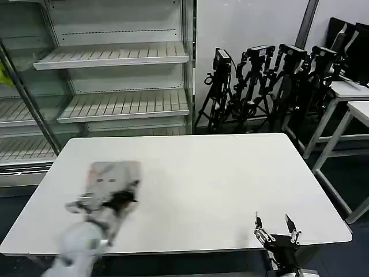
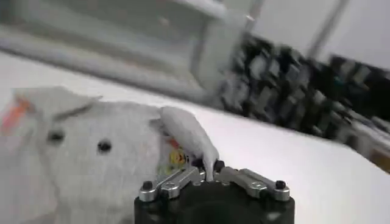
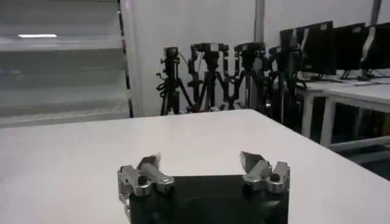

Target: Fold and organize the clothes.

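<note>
White table (image 1: 219, 173): left claw (image 2: 209, 171) pinches shirt (image 2: 116, 158) fold; right claw (image 3: 204, 173) waits wide at near edge.

On the table (image 1: 219, 179), the shirt (image 1: 109, 176) lies toward the left side, near the front edge. The left gripper (image 1: 124, 199) holds up the shirt's near part, pinching a fold of it. The right gripper (image 1: 275, 226) hangs at the table's front right edge, well apart from the shirt. Behind the table stand shelves (image 1: 115, 81) on the left and tripods (image 1: 259, 81) on the right.
</note>
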You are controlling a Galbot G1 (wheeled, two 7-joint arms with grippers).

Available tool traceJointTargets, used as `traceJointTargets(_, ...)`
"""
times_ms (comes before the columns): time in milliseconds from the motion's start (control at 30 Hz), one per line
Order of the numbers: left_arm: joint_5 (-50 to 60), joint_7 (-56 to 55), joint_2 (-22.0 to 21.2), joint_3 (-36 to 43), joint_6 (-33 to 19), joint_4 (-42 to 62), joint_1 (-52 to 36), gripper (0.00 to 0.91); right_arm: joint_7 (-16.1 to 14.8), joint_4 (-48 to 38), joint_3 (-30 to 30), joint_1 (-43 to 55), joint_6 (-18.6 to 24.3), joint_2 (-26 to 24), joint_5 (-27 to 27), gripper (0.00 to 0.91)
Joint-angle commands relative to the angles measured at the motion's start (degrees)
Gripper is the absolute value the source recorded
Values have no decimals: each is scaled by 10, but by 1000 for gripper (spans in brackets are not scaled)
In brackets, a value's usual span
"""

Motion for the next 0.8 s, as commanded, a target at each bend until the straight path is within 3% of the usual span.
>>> traceJointTargets(33,116,-56,-212,331,0,177,-193,20,1,-3,22,-34,26,3,-3,887)
traceJointTargets(233,95,-98,-238,328,0,205,-226,20,2,-12,8,-18,24,4,-2,887)
traceJointTargets(267,96,-104,-242,325,0,206,-230,91,2,-12,6,-17,23,4,-2,897)
traceJointTargets(300,96,-107,-248,317,-1,206,-234,907,2,-10,3,-14,23,3,-2,897)
traceJointTargets(367,95,-108,-253,307,-4,205,-239,907,1,-8,1,-13,23,2,-3,907)
traceJointTargets(800,51,-122,-249,243,-142,174,-242,907,-7,22,-7,-19,23,-3,-11,907)
